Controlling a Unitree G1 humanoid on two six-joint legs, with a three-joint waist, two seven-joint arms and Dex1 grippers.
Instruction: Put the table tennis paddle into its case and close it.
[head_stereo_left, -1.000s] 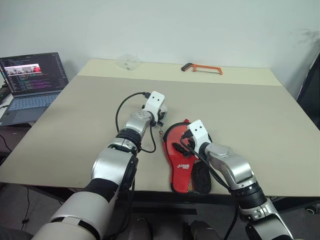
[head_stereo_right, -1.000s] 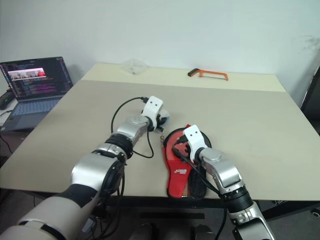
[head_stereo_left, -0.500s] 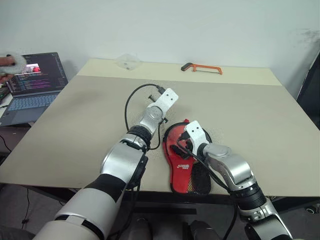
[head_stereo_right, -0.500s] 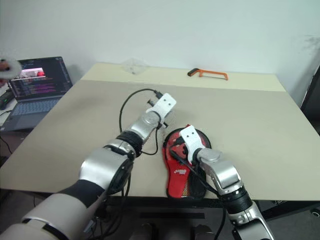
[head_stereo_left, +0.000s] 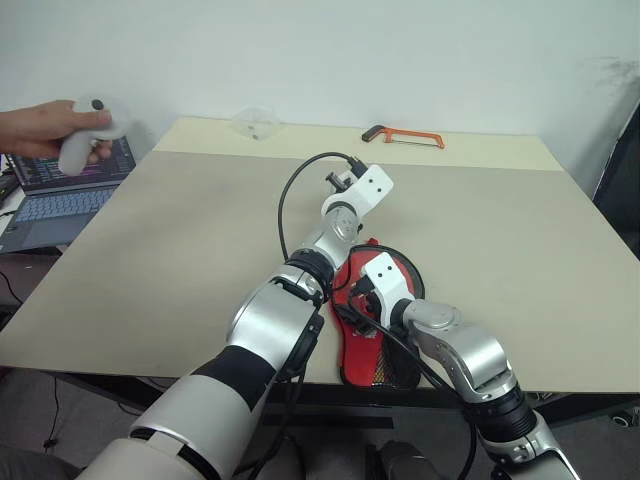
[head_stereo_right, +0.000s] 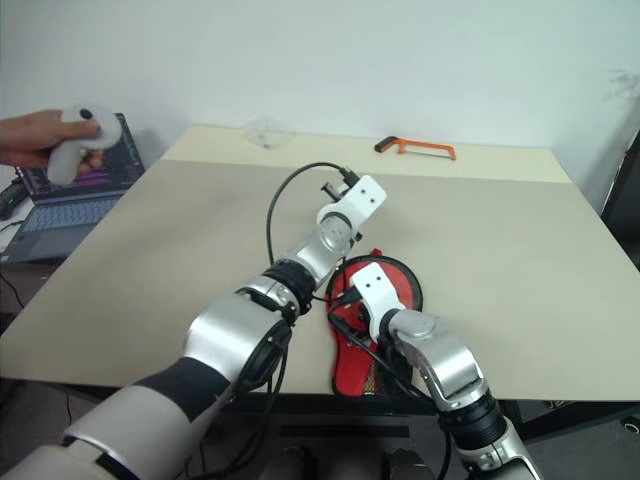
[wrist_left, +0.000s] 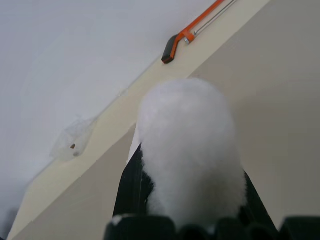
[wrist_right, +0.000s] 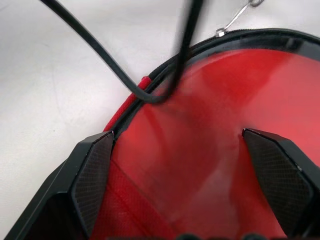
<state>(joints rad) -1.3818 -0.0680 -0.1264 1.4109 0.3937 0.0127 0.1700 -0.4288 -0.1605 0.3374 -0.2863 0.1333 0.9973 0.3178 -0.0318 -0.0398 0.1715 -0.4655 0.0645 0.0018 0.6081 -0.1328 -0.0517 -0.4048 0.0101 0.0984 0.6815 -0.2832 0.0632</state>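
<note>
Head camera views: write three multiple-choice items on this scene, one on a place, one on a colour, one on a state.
1. Where does the orange hacksaw lie?
A near the table's far edge; B on the laptop; C on the case.
2. Which colour is the case's upward face?
A blue; B red; C green.
3. How do the right gripper's fingers stand?
A shut; B open over the case; C shut on the hacksaw.
Key: 1 A, it lies along the far edge; 2 B, red fabric shows; 3 B, a wide gap separates them.
</note>
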